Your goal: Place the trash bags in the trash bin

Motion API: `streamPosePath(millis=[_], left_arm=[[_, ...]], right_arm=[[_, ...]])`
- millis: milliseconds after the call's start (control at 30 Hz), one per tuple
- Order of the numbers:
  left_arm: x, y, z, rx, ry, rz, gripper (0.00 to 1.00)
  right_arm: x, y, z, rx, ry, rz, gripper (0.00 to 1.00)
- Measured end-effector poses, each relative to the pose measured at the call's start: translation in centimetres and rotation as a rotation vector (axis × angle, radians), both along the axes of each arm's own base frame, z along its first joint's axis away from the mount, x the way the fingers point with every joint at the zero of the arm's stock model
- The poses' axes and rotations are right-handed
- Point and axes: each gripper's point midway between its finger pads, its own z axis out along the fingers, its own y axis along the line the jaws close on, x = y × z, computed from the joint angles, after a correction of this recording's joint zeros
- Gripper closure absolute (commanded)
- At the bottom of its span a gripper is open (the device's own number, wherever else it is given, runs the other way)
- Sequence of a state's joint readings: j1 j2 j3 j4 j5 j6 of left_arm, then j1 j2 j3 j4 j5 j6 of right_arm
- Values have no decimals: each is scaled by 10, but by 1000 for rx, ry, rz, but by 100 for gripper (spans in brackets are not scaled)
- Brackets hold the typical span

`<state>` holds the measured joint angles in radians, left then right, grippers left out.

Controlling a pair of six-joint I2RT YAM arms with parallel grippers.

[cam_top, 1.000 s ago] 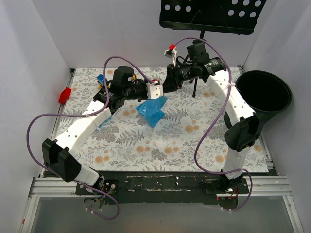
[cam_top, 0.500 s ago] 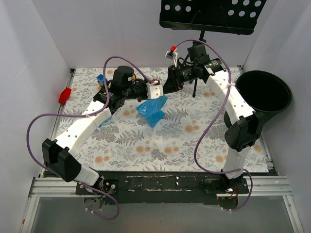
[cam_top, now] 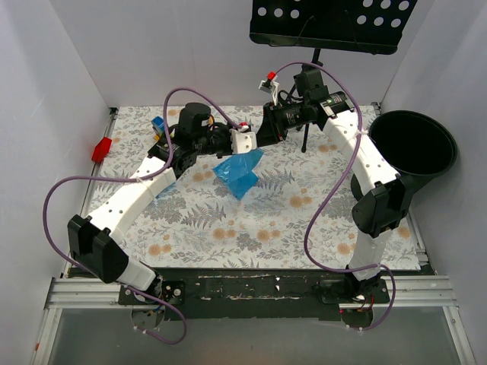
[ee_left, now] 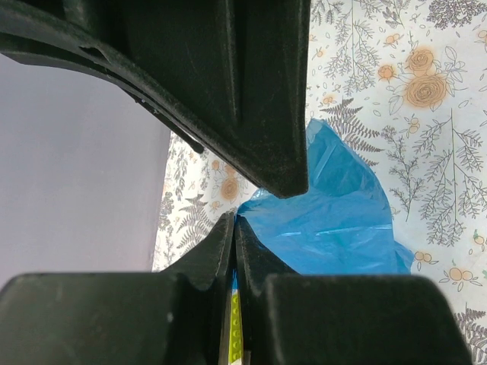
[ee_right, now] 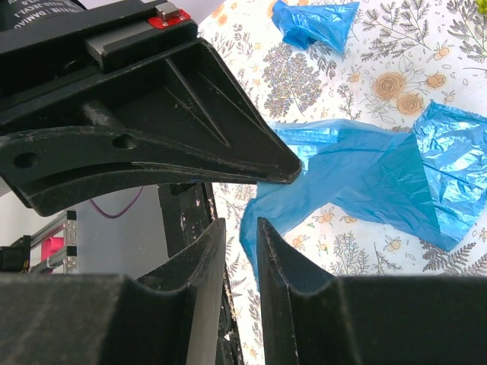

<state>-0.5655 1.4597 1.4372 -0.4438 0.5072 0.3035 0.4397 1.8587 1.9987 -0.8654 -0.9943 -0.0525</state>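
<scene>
My left gripper (ee_left: 233, 222) is clenched tight on an edge of the large trash bag (ee_left: 335, 220), whose blue film spreads from my fingertips down onto the flowered table (cam_top: 251, 220). My right gripper (ee_right: 241, 224) faces it close by, jaws a narrow slit apart with a corner of the same film running into the slit; I cannot tell whether they pinch it. A smaller blue wad (ee_right: 316, 23) lies apart on the cloth, and the trash bin (cam_top: 415, 144) stands at the table's right edge, well apart from both.
</scene>
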Motion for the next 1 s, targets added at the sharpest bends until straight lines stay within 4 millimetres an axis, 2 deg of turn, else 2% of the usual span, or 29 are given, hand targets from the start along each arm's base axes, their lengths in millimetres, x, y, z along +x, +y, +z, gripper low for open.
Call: streamPosePath(millis=[167,233,333,567,700,733,867,1000], left_arm=[[3,-2,-6,4,15,4,100],[3,-2,-7,4,20,6,95],[5,-1,-8,3,29,22,100],[8,3,-8,1,39,60,100],[8,3,-7,-5,43,63,100],[8,3,-8,-5,44,63,100],[7,3,-7,-11,51,65,100],[7,2,-7,-13,54,66,100]], right_arm=[[0,0,0,0,1,0,70],[0,0,0,0,1,0,70],[0,0,0,-1,1,0,70],[0,0,-6,-8,15,-1,70],[2,0,1,0,-2,-2,70],[4,1,5,7,-15,-2,34],[15,2,14,16,-119,-18,30],[19,-2,4,-3,-163,-35,30]])
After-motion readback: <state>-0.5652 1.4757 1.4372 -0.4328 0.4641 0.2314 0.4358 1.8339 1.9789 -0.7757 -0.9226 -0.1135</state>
